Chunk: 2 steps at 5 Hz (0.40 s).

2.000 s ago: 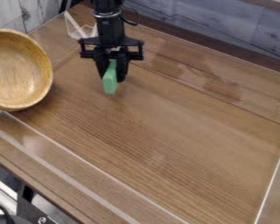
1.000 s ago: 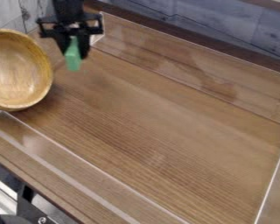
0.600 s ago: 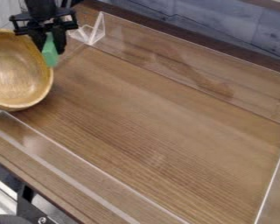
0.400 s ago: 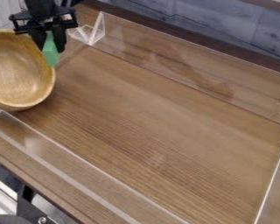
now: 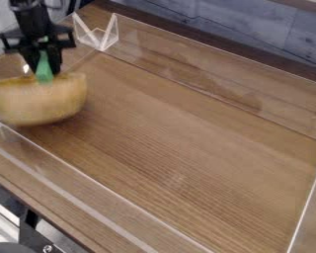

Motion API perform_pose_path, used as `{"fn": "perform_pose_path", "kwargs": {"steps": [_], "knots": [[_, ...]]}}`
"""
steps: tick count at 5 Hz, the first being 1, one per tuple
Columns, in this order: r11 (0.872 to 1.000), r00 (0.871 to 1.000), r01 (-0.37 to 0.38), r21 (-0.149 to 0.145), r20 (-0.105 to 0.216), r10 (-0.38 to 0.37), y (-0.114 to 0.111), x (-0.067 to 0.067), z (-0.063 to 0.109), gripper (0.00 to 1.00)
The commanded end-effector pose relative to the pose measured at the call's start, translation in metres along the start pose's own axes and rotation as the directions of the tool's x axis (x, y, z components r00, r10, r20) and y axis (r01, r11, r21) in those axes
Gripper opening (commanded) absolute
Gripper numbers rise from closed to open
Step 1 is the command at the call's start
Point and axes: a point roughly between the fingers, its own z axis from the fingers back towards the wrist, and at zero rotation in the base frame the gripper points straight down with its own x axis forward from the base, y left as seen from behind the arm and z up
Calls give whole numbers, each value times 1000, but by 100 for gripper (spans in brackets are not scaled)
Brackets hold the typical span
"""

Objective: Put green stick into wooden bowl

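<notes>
green stick — above the tilted bowl's far rim

The black gripper looks like hard plastic or coated metal, with dull, dark surfaces. Held at its fingertips, the green stick has a matt face, seemingly smooth (blurred, so the finer texture cannot be told). Below the fingertips, the bowl is pale tan wood, its outside softly matt. The tabletop beyond the gripper is brown wood or wood-look laminate, streaked with fine grain and faintly satiny. Just beside the gripper, the clear container looks like transparent plastic, with glossy, whitish edges.
</notes>
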Motion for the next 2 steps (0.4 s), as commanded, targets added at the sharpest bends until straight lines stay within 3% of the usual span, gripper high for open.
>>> {"fn": "perform_pose_path", "kwargs": {"steps": [1,2], "knots": [[1000,998,-12,7,58,11,-11,10,23,0],[1000,998,-14,22,64,13,-5,12,16,0]]}}
